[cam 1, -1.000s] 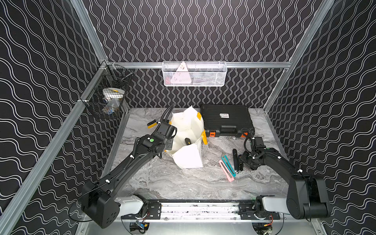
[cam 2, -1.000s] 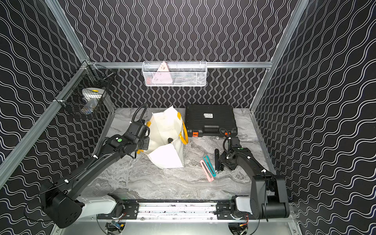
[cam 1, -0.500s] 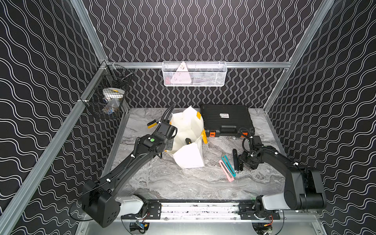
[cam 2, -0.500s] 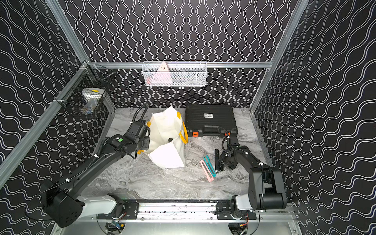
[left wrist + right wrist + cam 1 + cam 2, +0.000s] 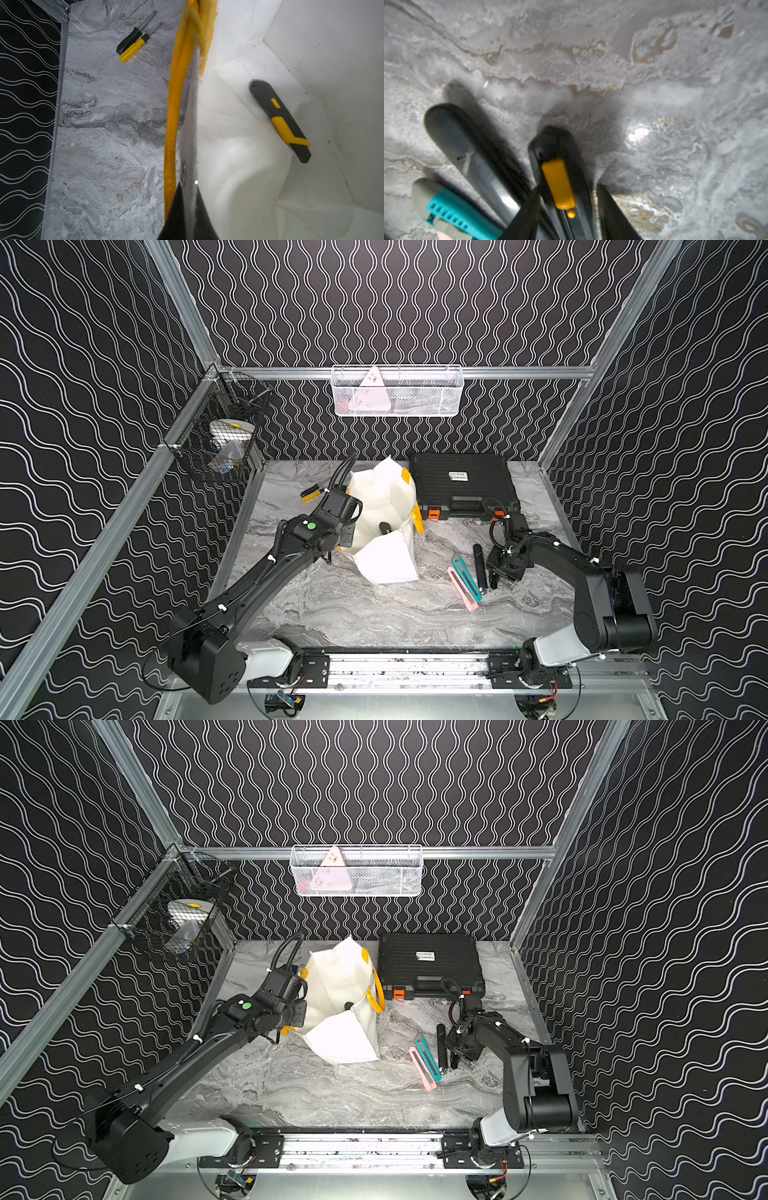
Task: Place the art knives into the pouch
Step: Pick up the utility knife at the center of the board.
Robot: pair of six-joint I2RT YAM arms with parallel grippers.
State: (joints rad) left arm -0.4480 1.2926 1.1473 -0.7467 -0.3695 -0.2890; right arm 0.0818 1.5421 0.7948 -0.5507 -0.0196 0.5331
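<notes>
Right wrist: hand (image 5: 568,190) astride art knife (image 5: 554,145)

Top views: high, downward, same whole table (image 5: 332,614); wrist views close: left into pouch (image 5: 249,166), right at table.

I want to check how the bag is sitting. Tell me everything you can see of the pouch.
The pouch is a white tote of stiff-looking fabric with yellow loop handles. It stands on the table with its mouth open and one panel splayed forward, next to the black case. The left claw is shut on its rim, beside a handle. A grey and yellow knife lies inside against a fold. No print shows in these views.
</notes>
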